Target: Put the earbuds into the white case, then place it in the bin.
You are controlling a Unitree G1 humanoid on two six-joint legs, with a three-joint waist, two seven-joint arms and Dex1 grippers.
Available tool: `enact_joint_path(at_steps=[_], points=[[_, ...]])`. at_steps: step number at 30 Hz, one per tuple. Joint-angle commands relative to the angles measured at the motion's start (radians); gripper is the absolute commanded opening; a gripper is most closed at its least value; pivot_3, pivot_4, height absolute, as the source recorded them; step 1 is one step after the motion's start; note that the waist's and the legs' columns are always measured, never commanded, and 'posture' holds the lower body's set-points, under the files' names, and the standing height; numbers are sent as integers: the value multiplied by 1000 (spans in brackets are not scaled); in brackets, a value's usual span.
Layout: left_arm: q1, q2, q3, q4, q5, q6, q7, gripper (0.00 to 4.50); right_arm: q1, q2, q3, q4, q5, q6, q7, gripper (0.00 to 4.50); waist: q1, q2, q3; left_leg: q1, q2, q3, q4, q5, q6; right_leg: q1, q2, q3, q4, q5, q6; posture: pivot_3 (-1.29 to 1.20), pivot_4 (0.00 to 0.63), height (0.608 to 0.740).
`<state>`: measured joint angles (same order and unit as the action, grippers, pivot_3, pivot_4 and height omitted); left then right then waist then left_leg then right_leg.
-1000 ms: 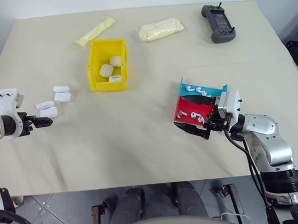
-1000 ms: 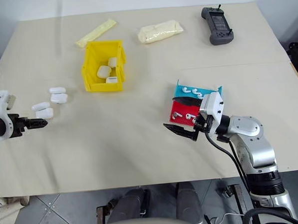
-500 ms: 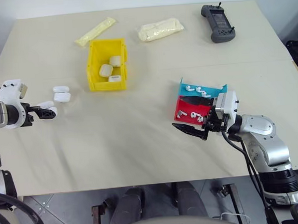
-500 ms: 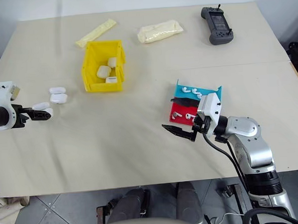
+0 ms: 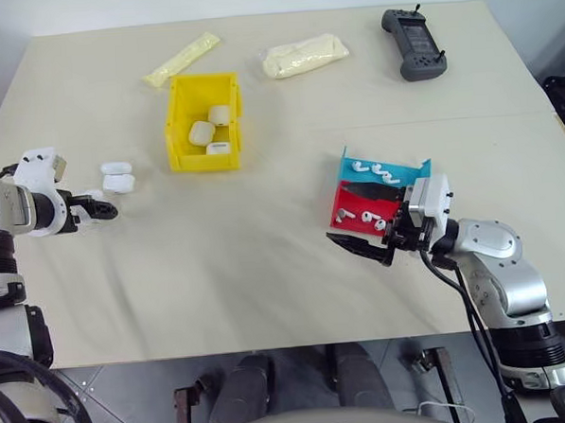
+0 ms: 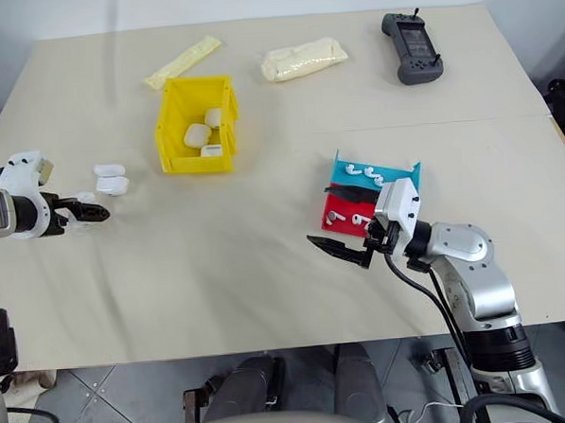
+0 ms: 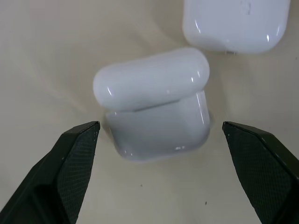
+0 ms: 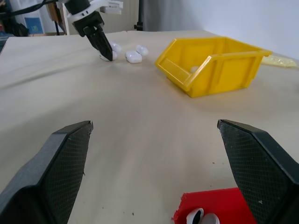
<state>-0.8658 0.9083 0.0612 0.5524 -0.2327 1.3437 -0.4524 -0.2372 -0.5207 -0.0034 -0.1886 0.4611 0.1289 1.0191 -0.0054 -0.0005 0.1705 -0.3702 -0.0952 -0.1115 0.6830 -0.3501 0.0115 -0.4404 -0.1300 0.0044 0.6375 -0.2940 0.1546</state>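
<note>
Jaws of the left gripper point(image 5: 100, 211) stand wide apart at the table's point(image 5: 266, 250) left edge, one finger on each side of a white case point(image 7: 152, 105) that lies on the cloth with its lid shut; the fingers do not touch it. One more case lies just beyond it, toward the bin point(image 5: 203, 121). That yellow bin sits left of centre, farther back, with three cases inside. Right of centre lies a red and blue tray point(image 5: 376, 192) carrying the earbuds point(image 5: 372, 173), several on the blue half and more on the red. The right gripper point(image 6: 346, 249) hangs level at the tray's near edge, its fingers spread and empty. At the far side lie two cream pouches point(image 5: 305, 55) and a dark handheld controller point(image 5: 413, 43).
</note>
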Motion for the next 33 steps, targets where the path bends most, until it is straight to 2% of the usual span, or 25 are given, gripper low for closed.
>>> enact_joint_path(at_steps=[1,13,16,19,24,27,30,33], points=[[-20,-11,47,-9,14,17,36,4479,-8,13,1,-11,3,-25,-1,4500,0,0,0,0,0,0,0,0,0,0,0,0,0,0,0,0,150,740],[-2,-24,74,-27,15,50,75,4479,10,36,-1,-12,-11,-44,-17,4500,-1,0,0,0,0,2,0,0,0,-3,-1,0,4,0,0,0,150,740],[12,-14,60,-45,11,69,63,3923,11,40,-4,-10,-13,-49,-22,4500,-1,0,0,0,0,3,0,0,0,-3,-1,0,4,0,0,0,150,740],[39,2,52,-75,4,94,48,3020,12,46,-3,-9,-17,-54,-27,4500,-1,0,0,0,0,3,0,0,0,-3,-1,0,4,0,0,0,150,740],[89,31,70,-140,-15,123,16,3020,16,49,-1,-3,-18,-62,-27,4500,-2,0,0,0,0,4,0,0,0,-4,-1,0,5,0,0,0,150,740],[145,28,183,-228,-64,73,-22,3020,15,44,-2,3,-18,-62,-20,4500,-5,0,0,0,0,4,0,0,0,-4,-1,0,5,0,0,0,150,740],[273,18,303,-389,-141,-72,-115,3020,14,34,-9,7,-15,-58,-10,4500,-10,0,0,0,1,4,0,0,0,-4,-1,-1,5,0,0,0,150,740],[427,-75,479,-580,-244,-338,-238,3020,12,17,-19,12,-11,-52,3,4500,-12,0,0,0,2,4,0,0,0,-4,-1,-1,3,0,-1,0,150,740]])
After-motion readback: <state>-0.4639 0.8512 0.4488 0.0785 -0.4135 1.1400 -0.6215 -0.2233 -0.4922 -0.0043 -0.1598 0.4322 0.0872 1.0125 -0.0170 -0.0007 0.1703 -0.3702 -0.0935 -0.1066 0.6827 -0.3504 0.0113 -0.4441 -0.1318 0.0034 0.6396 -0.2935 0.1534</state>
